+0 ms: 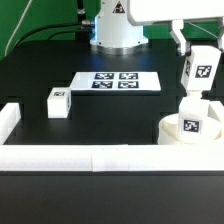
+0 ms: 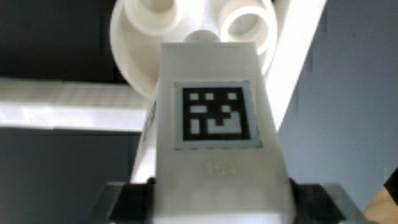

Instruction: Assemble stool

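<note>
gripper (image 2: pixel 217 197) pinching leg block (image 2: pixel 214 110) by one end | block's long axis runs straight out from gripper, toward seat | seat (image 1: pixel 168 129) below gripper, beyond block's free tip, holes facing gripper | second leg block (image 1: pixel 190 118) stands on seat, clearance judged tight

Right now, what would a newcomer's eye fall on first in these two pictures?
The gripper is shut on a tagged white held leg block, which hangs in the air above the round seat at the exterior view's right. A standing leg block rises upright from that seat. A loose leg block lies toward the exterior view's left, near the marker board.
</note>
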